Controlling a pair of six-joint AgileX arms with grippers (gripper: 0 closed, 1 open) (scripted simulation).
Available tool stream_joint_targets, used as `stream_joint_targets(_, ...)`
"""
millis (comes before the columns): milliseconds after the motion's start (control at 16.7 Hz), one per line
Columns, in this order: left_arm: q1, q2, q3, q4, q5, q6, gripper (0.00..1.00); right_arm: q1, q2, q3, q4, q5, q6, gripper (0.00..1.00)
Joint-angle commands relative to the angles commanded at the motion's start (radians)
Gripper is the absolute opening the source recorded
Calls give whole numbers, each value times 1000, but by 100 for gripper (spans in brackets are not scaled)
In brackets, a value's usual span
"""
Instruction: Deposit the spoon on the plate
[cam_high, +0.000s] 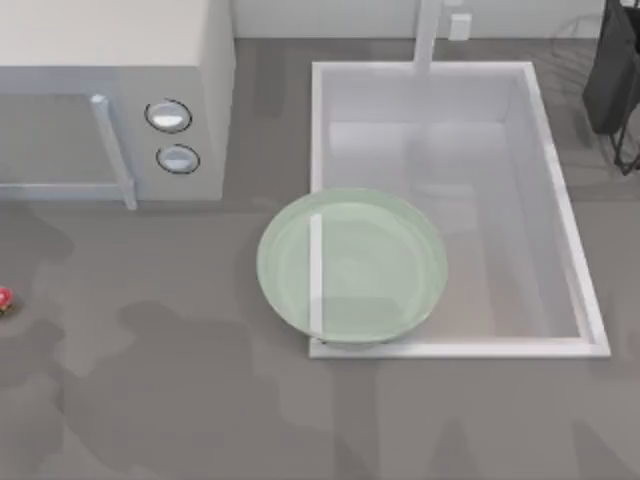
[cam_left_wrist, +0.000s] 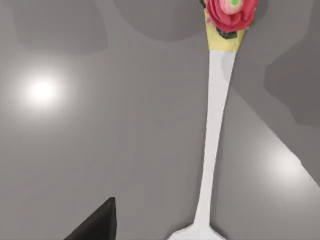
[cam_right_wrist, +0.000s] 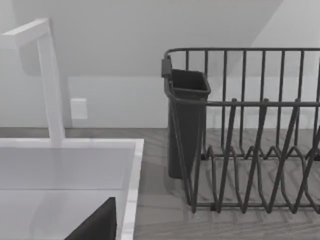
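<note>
The pale green glassy plate (cam_high: 352, 268) rests in the middle of the top view, lying across the left rim of the sink. The white spoon (cam_left_wrist: 214, 135) lies flat on the grey counter, and its red-and-yellow ornament (cam_left_wrist: 230, 15) shows at the end of the thin handle. That ornament (cam_high: 4, 299) also peeks in at the far left edge of the top view, well left of the plate. The spoon's bowl is mostly cut off. A dark part of my left gripper (cam_left_wrist: 95, 225) hangs above the counter beside the handle, apart from it. A dark part of my right gripper (cam_right_wrist: 95, 222) shows above the sink.
A white sink (cam_high: 560, 200) with a faucet (cam_high: 428, 30) fills the right half of the counter. A microwave (cam_high: 120, 100) stands at the back left. A black dish rack (cam_right_wrist: 250, 135) with a cutlery holder (cam_right_wrist: 186, 115) stands right of the sink.
</note>
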Motion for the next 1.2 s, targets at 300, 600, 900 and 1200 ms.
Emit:
stream_joint_targets(300, 29, 179, 140, -106, 2, 101, 100, 0, 0, 0, 0, 0, 0, 100)
stream_joint_targets(600, 25, 183, 142, -108, 2, 104, 100, 0, 0, 0, 0, 0, 0, 100)
stream_joint_targets(900, 28, 237, 77, 8, 3, 103, 100, 0, 0, 0, 0, 0, 0, 100)
stream_joint_targets(1200, 31, 343, -44, 244, 3, 107, 100, 0, 0, 0, 0, 0, 0, 100)
